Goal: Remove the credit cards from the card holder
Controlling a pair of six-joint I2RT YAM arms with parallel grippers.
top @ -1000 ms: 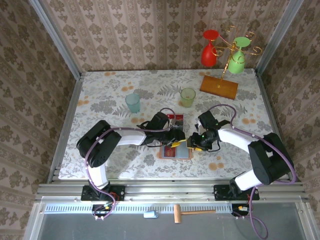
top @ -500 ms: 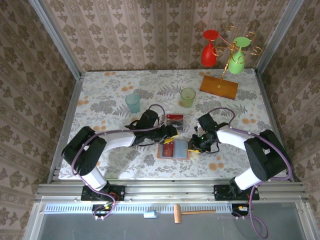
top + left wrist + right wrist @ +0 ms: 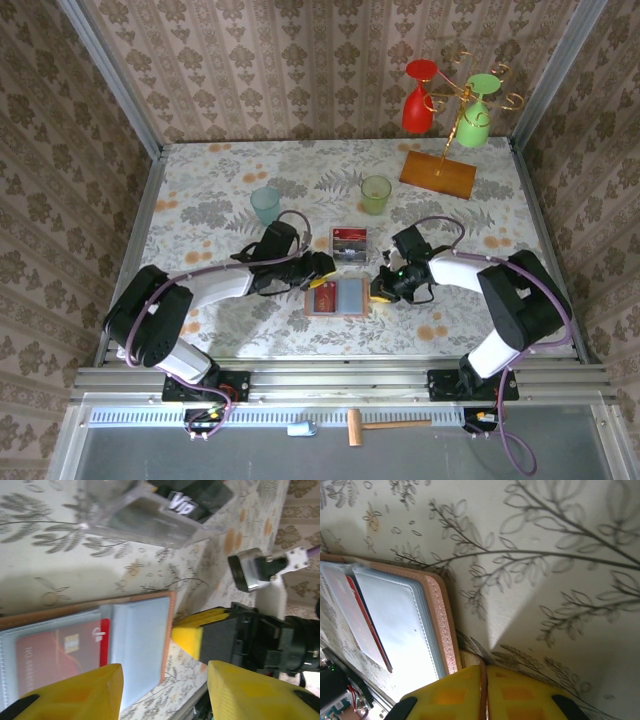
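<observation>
**Right fingers close on the holder's border, left fingers draw back**

Right fingers (image 3: 483,682) are now pressed together. A thin pink strip of the card holder (image 3: 341,298) is caught between them, at its right border. One second before, they were still partly apart.

Left fingers (image 3: 321,269) stand about half open and hold nothing. They have moved away to the left. Before, they were over the holder; now, in the top view, they are just behind its left half.

The holder itself has shifted a little to the left on the table (image 3: 200,180). It lies open and flat in front of the arms, between the two pairs of fingers, with its grey-blue pockets facing up. A red card (image 3: 324,297) sits in the left pocket.

The clear tray (image 3: 349,243) stands just behind the holder. One second ago the left arm covered part of it, and now it is in full sight, with a dark card (image 3: 192,500) inside.

In the left wrist view the dark card carries the white word "Vip". The red card shows a gold chip, a white round mark near its edge and a line of pale letters, but these letters are too blurred to read.
</observation>
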